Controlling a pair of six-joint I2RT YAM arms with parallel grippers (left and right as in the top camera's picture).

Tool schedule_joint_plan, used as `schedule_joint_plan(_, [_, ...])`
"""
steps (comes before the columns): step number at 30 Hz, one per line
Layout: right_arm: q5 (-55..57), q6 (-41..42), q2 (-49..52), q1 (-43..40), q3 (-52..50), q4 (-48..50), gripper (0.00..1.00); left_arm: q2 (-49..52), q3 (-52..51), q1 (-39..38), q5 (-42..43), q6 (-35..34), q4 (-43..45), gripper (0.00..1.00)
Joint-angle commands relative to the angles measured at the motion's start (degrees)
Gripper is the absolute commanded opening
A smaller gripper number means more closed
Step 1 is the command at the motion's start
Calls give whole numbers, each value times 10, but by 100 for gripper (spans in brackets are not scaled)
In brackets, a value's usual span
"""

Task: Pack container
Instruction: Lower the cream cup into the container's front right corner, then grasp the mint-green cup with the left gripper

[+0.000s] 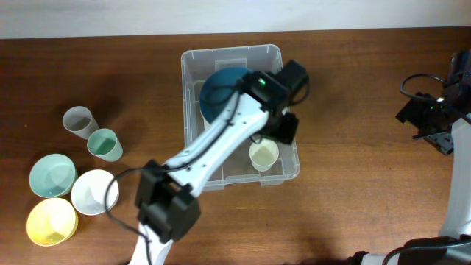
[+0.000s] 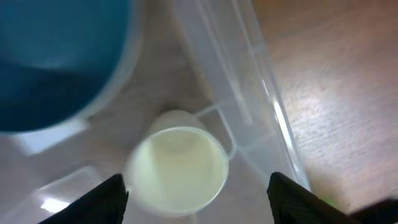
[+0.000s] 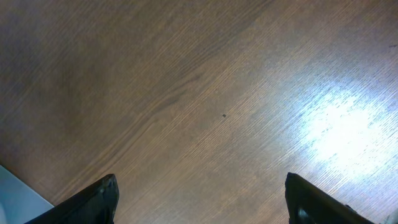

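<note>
With the container (image 1: 232,50) at the middle of the table's (image 1: 353,110) far edge and the left gripper (image 2: 199,190) wide-jawed over the pale cup (image 2: 177,168) upright in its near right corner, a skewed lift could clip rim or wall and topple it, while the right gripper (image 3: 202,193) gapes empty near the right edge.

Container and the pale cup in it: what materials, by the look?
Container: clear glossy plastic, probably; its floor and the table show through the walls, glints on the rim. Pale cup: opaque plastic, seemingly; thin even rim, smooth soft sheen.
</note>
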Motion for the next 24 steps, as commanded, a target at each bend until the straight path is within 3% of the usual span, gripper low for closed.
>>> schedule_joint_plan(1, [-1, -6, -6, 0, -3, 0, 81, -94, 39, 61, -84, 8, -24, 75])
schedule_joint_plan(4, [-1, -6, -6, 0, -3, 0, 81, -136, 39, 131, -140, -13, -57, 79])
schedule_joint_plan(13, [-1, -8, -6, 0, -3, 1, 81, -155, 10, 367, -145, -13, -105, 81])
schedule_joint_plan(18, [-1, -8, -6, 0, -3, 2, 81, -155, -110, 451, -136, -2, -58, 83])
schedule_joint_plan(24, [-1, -10, -6, 0, -3, 3, 81, -154, -263, 488, -130, -2, 26, 84])
